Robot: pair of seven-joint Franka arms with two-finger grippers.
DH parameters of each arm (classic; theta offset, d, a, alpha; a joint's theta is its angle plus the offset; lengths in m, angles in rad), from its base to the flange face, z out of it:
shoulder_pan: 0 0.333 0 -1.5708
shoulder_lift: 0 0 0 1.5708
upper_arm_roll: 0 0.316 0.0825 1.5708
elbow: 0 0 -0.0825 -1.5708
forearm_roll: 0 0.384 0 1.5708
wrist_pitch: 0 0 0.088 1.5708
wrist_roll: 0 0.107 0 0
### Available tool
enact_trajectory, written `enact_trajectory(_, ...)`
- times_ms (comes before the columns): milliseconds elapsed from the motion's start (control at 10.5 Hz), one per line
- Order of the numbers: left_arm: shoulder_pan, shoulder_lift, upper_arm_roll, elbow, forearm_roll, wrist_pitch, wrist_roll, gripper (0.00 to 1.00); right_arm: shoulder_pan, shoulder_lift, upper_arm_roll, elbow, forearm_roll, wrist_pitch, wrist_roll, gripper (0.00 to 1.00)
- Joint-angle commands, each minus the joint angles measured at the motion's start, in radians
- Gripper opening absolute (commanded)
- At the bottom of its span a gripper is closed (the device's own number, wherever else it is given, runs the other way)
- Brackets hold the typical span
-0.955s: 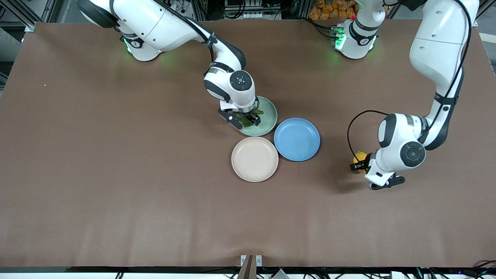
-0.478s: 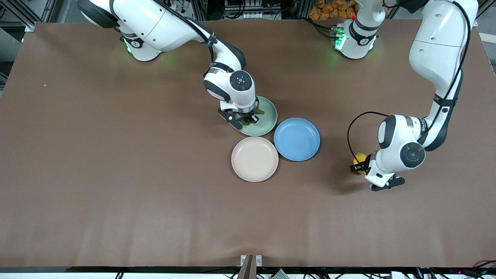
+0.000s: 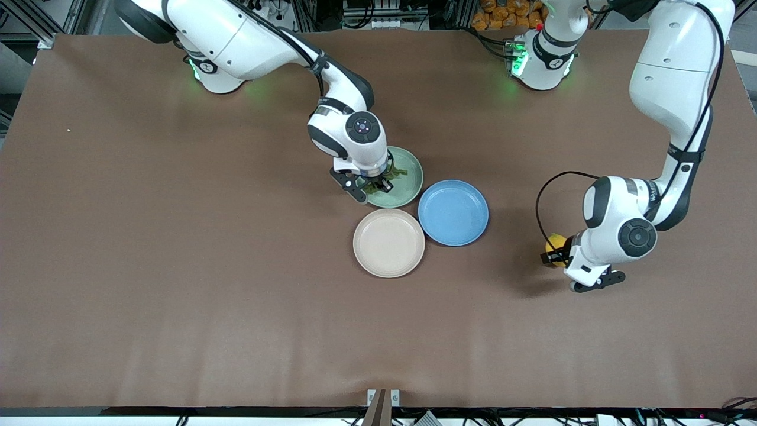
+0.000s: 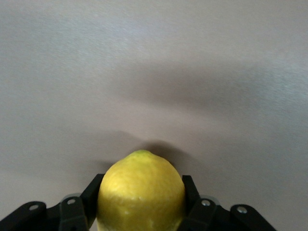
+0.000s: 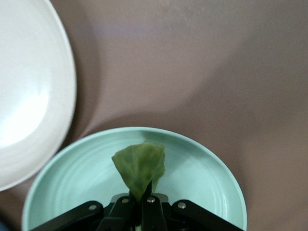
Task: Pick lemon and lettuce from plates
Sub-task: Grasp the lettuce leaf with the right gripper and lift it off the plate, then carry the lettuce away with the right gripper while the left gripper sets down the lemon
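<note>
Brown bench [image 3: 177, 266], seen from the high front camera, carrying three round plates clustered near its centre. Blue plate [image 3: 453, 212]: at roughly 3 o'clock within the cluster, toward the left arm's end, bare. Beige-pink plate [image 3: 388, 242]: at 6 o'clock within the cluster, nearest the front camera, bare; its rim lies just beside those of the other two. Mint green plate [image 3: 408, 177]: at 12 o'clock within the cluster, partly covered in the front view by the right arm's wrist.

Right pincer [image 3: 374, 184]: positioned over the mint green plate, at about 9 o'clock of its disc, clenched on the lettuce [image 5: 140, 168]. In the right wrist view the crinkled green leaf projects from between the closed black fingers [image 5: 126, 209], with the plate's pale ringed floor beneath it and the beige-pink plate's rim at the edge of the picture.

Left pincer [image 3: 555, 255]: over bare bench toward the left arm's end, at 3 o'clock of the plate cluster and well apart from it, grasping the lemon [image 4: 141, 191]. The left wrist view shows the yellow fruit seated between the two black fingers [image 4: 192, 204], its pointed tip outward, its shadow on the bench surface beneath.
</note>
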Motion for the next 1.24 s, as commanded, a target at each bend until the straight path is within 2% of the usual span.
enact_trajectory(0, 0.025, 0.016, -0.006, 0.023, 0.043, 0.004, 0.015, 0.0, -0.082, -0.091, 0.044, -0.012, 0.071, -0.066, -0.069, 0.0)
enact_trajectory(96, 0.025, 0.019, -0.006, 0.032, 0.043, 0.004, 0.015, 0.12, -0.11, -0.138, 0.046, -0.015, 0.111, -0.11, -0.145, 0.0)
enact_trajectory(191, 0.025, 0.024, -0.006, 0.036, 0.043, 0.004, 0.013, 0.59, -0.145, -0.184, 0.046, -0.015, 0.16, -0.182, -0.234, 0.0)
enact_trajectory(287, 0.025, 0.025, -0.006, 0.044, 0.042, 0.004, 0.013, 1.0, -0.177, -0.226, 0.044, -0.015, 0.192, -0.224, -0.314, 0.0)
enact_trajectory(573, 0.025, 0.018, -0.006, 0.072, 0.043, 0.002, 0.01, 1.0, -0.301, -0.322, 0.041, -0.017, 0.223, -0.354, -0.52, 0.0)
enact_trajectory(764, 0.028, -0.001, -0.006, 0.104, 0.043, -0.01, 0.009, 1.0, -0.389, -0.374, 0.037, -0.029, 0.237, -0.388, -0.697, 0.0)
enact_trajectory(955, 0.031, -0.033, -0.006, 0.128, 0.043, -0.019, 0.009, 1.0, -0.411, -0.463, -0.071, -0.078, 0.335, -0.411, -0.978, 0.0)
enact_trajectory(1146, 0.03, -0.054, -0.006, 0.139, 0.045, -0.018, 0.009, 1.0, -0.418, -0.508, -0.164, -0.105, 0.341, -0.472, -1.179, 0.0)
